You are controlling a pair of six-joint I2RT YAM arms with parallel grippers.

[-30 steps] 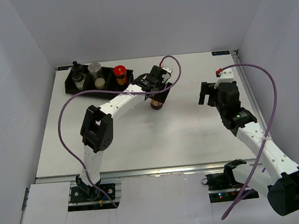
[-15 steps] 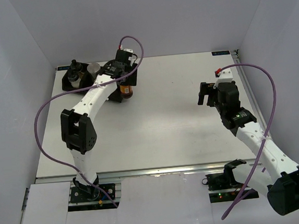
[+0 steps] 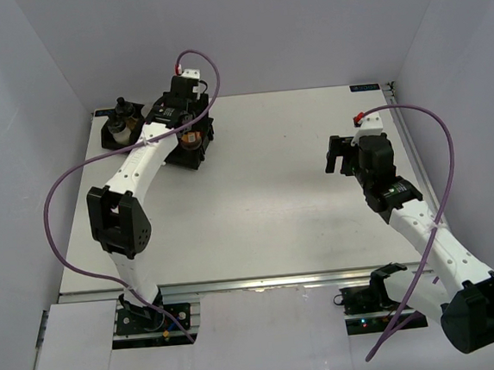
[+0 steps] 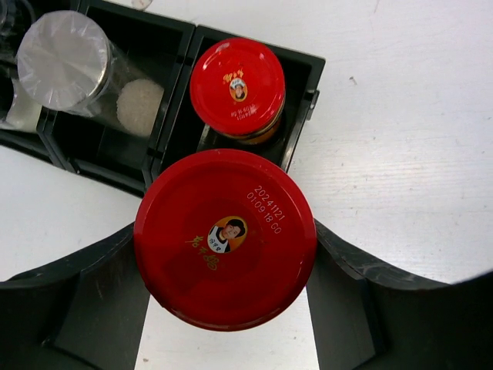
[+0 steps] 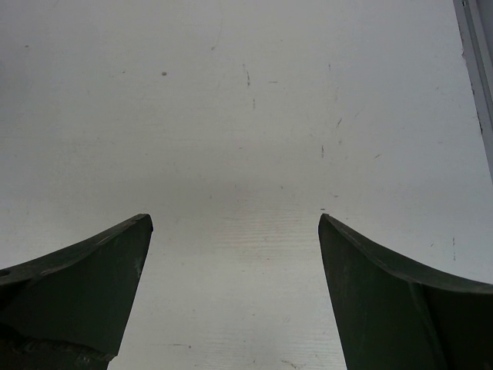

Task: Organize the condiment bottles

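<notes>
Two red-lidded jars in the left wrist view. Seated red-lid jar (image 4: 237, 86) upright in the end compartment of the black tray (image 4: 306, 69), next to the silver-lid jar (image 4: 62, 58) in the neighbouring compartment. Held red-lid jar (image 4: 225, 258) pinched on both sides by the left gripper (image 4: 225, 231), up in the air, well above the tray and not yet inside any compartment. Probably glass and full, so rather heavy, stiff, smooth and breakable. Safer to take hold on the body under the lid, not on the lid rim, and to lower gently. Black-top shaker (image 3: 121, 118) at the far left end of the tray. Right gripper (image 5: 235, 220) spread wide, holding nothing, over the table (image 5: 246, 92), well apart from the tray.
</notes>
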